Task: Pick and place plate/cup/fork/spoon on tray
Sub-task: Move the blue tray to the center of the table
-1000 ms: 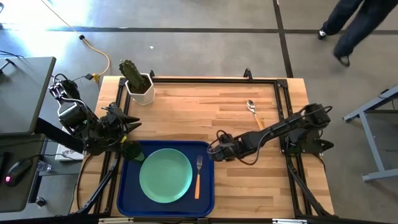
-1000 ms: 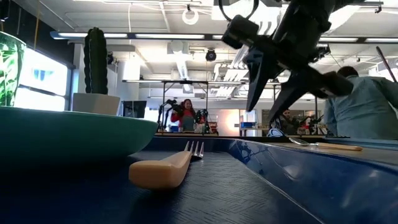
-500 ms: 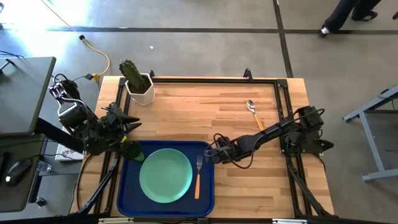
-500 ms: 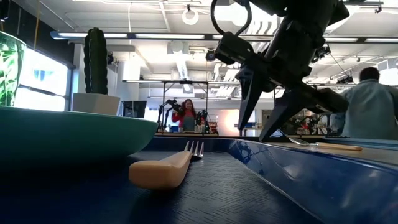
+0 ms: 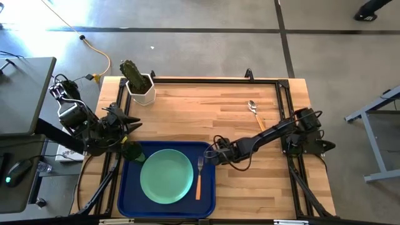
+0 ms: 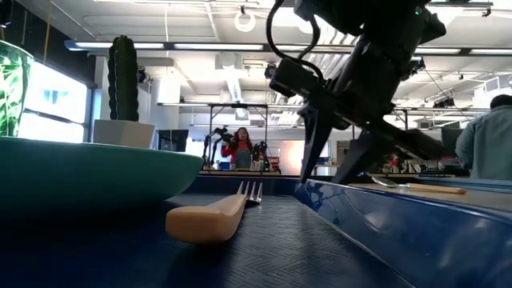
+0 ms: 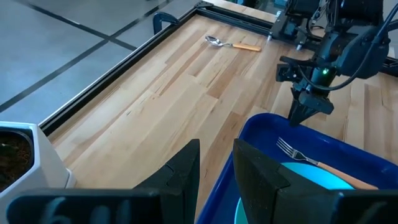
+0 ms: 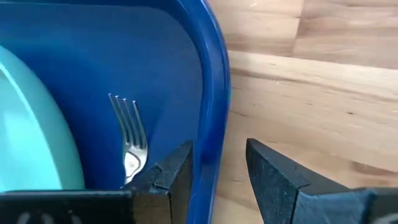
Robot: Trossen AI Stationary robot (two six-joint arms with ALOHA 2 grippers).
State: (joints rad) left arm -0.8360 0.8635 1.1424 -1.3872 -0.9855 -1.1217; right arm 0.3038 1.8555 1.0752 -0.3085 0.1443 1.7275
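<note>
Right hand [image 5: 209, 154] hangs over the right rim of the tray [image 5: 128, 201], fingers slightly apart and straddling that rim, gripping nothing. Left hand [image 5: 128, 150] hangs high over the tray's far-left corner, slightly open and empty; the cup [image 5: 133, 152] below it is partly hidden from above. Tray is dark blue plastic, rectangular, with rounded corners and a raised rim. Plate [image 5: 165, 175] is round, flat, mint green, resting inside the tray. Fork [image 5: 199, 176], silver tines and thin orange handle, lies in the tray just right of the plate. Spoon [image 5: 255, 112], shiny oval bowl and orange handle, lies on the wooden tabletop [image 5: 206, 112], well apart from the tray.
</note>
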